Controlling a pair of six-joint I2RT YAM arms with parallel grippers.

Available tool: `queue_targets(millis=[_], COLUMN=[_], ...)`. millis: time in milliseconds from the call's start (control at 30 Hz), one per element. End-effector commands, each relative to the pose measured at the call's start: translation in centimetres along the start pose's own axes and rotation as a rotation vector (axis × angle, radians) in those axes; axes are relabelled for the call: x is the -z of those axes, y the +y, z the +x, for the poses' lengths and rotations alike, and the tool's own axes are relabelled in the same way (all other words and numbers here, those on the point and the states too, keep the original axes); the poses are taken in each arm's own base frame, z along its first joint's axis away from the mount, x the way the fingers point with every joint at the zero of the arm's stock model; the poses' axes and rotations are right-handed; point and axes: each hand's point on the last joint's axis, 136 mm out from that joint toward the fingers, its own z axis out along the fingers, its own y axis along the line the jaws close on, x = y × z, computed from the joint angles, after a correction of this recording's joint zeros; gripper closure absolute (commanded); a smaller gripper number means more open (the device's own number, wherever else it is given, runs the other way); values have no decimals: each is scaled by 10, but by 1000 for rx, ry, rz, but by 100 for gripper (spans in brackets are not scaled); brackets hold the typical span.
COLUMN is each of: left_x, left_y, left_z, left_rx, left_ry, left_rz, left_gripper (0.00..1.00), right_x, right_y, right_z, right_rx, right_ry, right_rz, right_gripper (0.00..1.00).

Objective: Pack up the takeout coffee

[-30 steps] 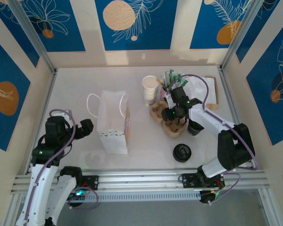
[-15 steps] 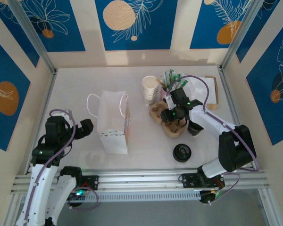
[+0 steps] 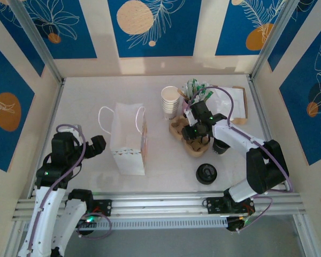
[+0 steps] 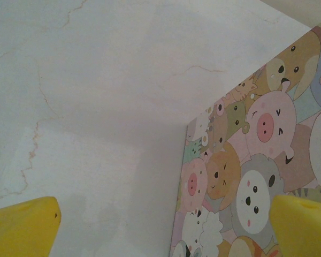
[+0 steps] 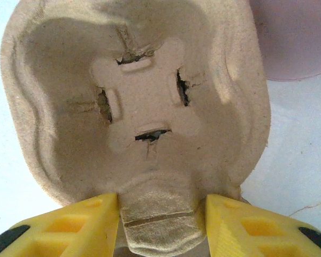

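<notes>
The right tool (image 5: 161,198) apparently pinched the cup carrier's (image 5: 139,96) bottom-frame rib; the left tool (image 4: 164,209) gaped over bare desk (image 4: 96,107) beside the bag's (image 4: 246,160) edge.

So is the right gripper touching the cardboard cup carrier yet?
Touching. In the right wrist view, the right gripper has its yellow fingers flush against both sides of the cup carrier's central ridge, with no gap visible.

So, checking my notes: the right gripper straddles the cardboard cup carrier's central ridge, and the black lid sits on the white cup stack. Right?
No. The top view shows the black lid lying on the table, apart from the white cup stack. The right gripper does straddle the central ridge of the cup carrier.
</notes>
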Motion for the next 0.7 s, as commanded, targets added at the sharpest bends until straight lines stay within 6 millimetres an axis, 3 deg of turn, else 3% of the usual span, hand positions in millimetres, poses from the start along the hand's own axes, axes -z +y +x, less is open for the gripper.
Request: queue_targets(millis=[0,300,500,667], left_x=[-3,-2,-2,-2], left_y=[-1,0,0,0], left_z=[0,-1,-1,-1], left_rx=[-2,-2,-2,-1], left_ry=[-3,-5,-5,-6], left_rz=[13,11,9,10], left_gripper=[0,0,0,0], right_x=[-2,10,27,30], right_y=[0,4,11,10], right_z=[3,-3,-9,0], right_rx=[12,-7,-142,-301], right_ry=[30,-11,-46,12], right_rz=[10,6,-36,-43], right_gripper=[59,64,64,65])
